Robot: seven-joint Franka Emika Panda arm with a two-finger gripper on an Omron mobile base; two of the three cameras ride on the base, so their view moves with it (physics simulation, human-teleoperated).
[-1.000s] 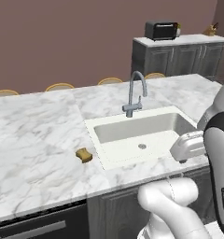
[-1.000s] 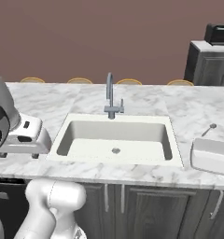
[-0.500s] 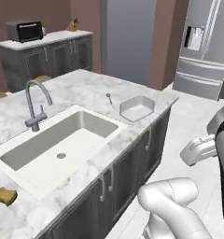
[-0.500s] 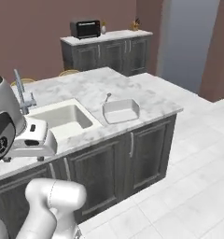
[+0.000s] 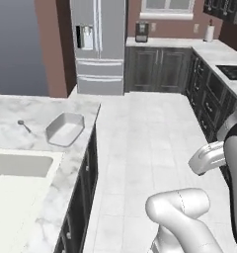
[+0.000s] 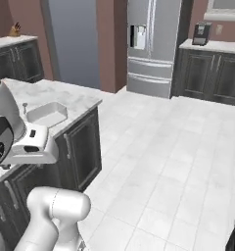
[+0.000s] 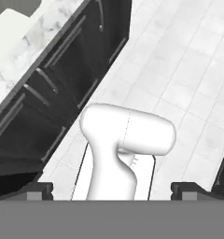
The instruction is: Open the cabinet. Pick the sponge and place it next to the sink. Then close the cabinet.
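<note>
The sponge is out of view. The sink (image 5: 16, 170) is a pale basin sunk in the marble island counter, at the lower left of the left base view. Dark wall cabinets (image 5: 224, 4) peek in at the top right corner of that view; I cannot tell whether they are the cabinet of the task. My gripper (image 7: 113, 189) is open, its two dark fingertips (image 7: 39, 189) far apart with nothing between them. It hangs over the tiled floor beside the island, pointing down. The hand (image 5: 208, 158) is held close to the arm, away from the counter.
A grey tray (image 5: 65, 128) and a spoon (image 5: 24, 125) lie on the island beyond the sink. A steel fridge (image 5: 98, 44) stands at the back. Dark base cabinets (image 5: 160, 69) carry a coffee machine (image 5: 141, 31). A cooktop counter (image 5: 224, 64) runs along the right. Wide tiled floor (image 6: 178, 157) lies between.
The whole picture has swung as the base turns away from the sink: faucet and sponge have left the views, while fridge and floor came in. The gripper stays open.
</note>
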